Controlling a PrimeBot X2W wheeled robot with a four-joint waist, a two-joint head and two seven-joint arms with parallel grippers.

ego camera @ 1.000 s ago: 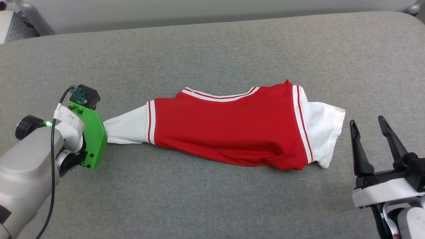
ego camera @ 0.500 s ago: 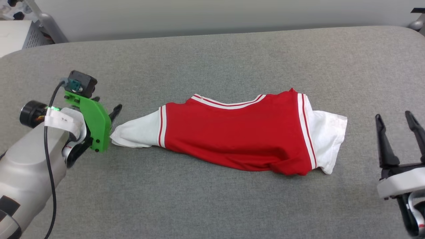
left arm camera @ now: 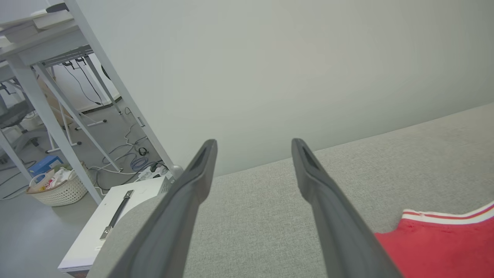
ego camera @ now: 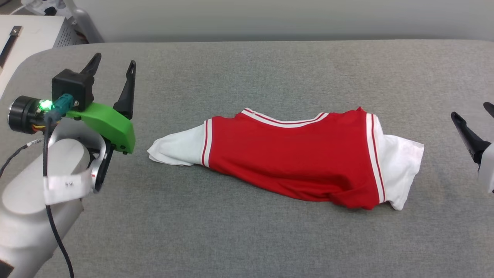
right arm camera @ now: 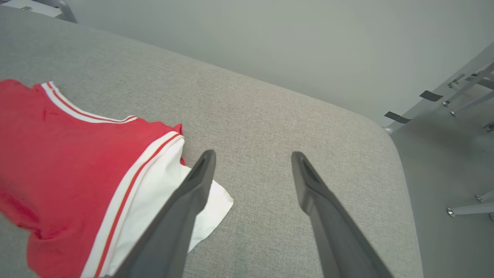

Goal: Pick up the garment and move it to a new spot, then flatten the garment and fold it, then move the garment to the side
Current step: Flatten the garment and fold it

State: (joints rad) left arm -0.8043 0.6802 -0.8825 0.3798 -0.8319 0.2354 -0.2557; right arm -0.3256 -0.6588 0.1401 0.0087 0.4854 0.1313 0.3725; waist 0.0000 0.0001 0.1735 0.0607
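1. The garment (ego camera: 293, 154) lies bunched lengthwise at the middle of the grey surface (ego camera: 247, 239), stretched from 9 o'clock to 3 o'clock.
2. A white sleeve (ego camera: 173, 148) forms its 9 o'clock end, a second sleeve (ego camera: 401, 166) its 3 o'clock end, and the striped neck trim (ego camera: 285, 120) faces 12 o'clock.
3. The left pincer (ego camera: 113, 65) stands at 9 o'clock of the garment, its 2 fingers apart, holding nothing, clear of the white sleeve.
4. The right pincer (ego camera: 471, 109) sits at 3 o'clock, fingers apart, empty, and apart from the cloth.
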